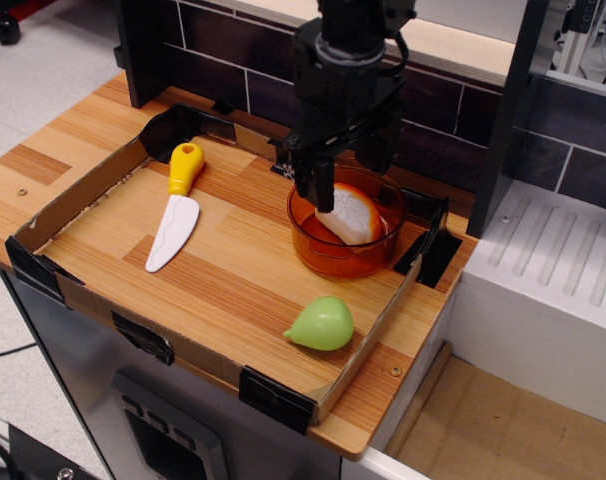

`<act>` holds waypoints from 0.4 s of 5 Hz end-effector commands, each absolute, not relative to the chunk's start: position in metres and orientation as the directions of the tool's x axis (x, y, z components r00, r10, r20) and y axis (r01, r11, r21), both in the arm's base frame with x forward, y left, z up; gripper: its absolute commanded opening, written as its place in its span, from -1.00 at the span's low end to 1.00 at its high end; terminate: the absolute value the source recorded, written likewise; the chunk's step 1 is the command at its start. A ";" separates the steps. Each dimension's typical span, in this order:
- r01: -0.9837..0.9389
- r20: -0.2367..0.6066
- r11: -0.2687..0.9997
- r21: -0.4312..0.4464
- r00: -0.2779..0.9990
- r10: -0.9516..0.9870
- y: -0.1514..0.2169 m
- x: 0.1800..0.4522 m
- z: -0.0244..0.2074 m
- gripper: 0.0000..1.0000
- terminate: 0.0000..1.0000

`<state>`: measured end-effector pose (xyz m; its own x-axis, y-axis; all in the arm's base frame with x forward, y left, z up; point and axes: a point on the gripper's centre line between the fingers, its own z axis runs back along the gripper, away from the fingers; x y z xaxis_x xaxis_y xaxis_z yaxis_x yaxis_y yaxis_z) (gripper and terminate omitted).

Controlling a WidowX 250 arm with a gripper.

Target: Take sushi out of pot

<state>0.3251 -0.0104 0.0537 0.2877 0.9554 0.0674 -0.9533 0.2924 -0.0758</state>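
The sushi (351, 218), a rounded white block with an orange edge, lies tilted inside the translucent orange pot (343, 250) at the right rear of the tray. My black gripper (345, 180) hangs straight over the pot with its jaws open. The left finger (324, 185) reaches down to the sushi's left side. The right finger (372, 155) stands behind the sushi, partly over the pot's far rim. The fingers straddle the sushi without closing on it. The gripper hides the sushi's upper left part.
A toy knife (176, 210) with a yellow handle lies at the tray's left. A pale green pear-shaped toy (322, 324) sits near the front right corner. A low cardboard wall (83, 190) rings the wooden tray. A dark brick wall stands behind; a white unit (553, 260) is at right.
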 end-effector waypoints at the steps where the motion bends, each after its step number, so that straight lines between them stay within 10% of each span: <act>1: -0.954 0.108 0.277 -0.116 0.265 0.958 -0.001 0.340 0.050 1.00 -1.00; 2: -0.940 0.090 0.302 -0.157 0.291 0.952 -0.001 0.341 0.043 1.00 -1.00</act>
<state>0.3312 -0.0066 0.0327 0.2890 0.9544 0.0746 -0.9462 0.2967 -0.1295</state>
